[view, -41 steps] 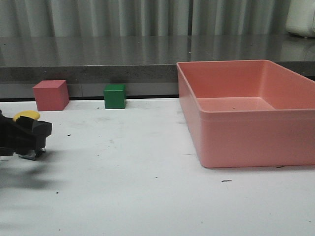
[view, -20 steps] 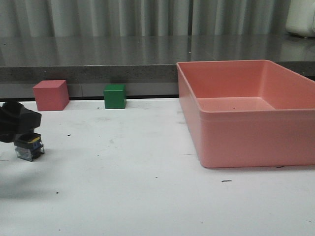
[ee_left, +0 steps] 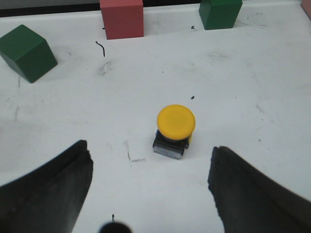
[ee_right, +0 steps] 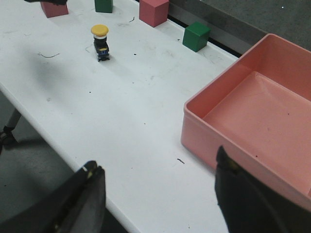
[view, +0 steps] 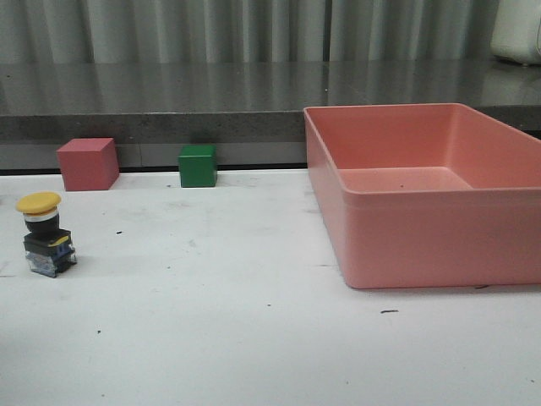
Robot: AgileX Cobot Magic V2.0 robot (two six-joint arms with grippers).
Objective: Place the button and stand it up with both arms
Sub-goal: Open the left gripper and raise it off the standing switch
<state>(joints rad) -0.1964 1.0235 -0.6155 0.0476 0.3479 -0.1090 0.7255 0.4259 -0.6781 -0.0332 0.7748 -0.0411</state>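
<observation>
One push-button (view: 42, 234) stands upright in the front view, yellow cap up and blue-and-clear base down on the white table (view: 254, 338), with no arm in sight there. Beyond it sit a red cube (view: 87, 163) and a green cube (view: 197, 165); the pink bin (view: 406, 245) lies well off to the side and looks empty, just a few specks on its floor.

From the left wrist camera, the left gripper (ee_left: 150, 194) hangs above and just short of the button, its two black fingers spread wide with nothing between them. The button lies straight ahead of the gap, its long axis vertical, so the cap faces the camera. A second green cube (ee_left: 26, 52) shows off to one side.

From the right wrist camera, the right gripper (ee_right: 158, 204) is likewise spread apart and holds nothing. The button is far ahead of it across the table, while the bin sits close by. The left arm is clearly the nearer one. By my reckoning the standing is done, and the only near move left is a clean retreat that doesn't clip the cap.
</observation>
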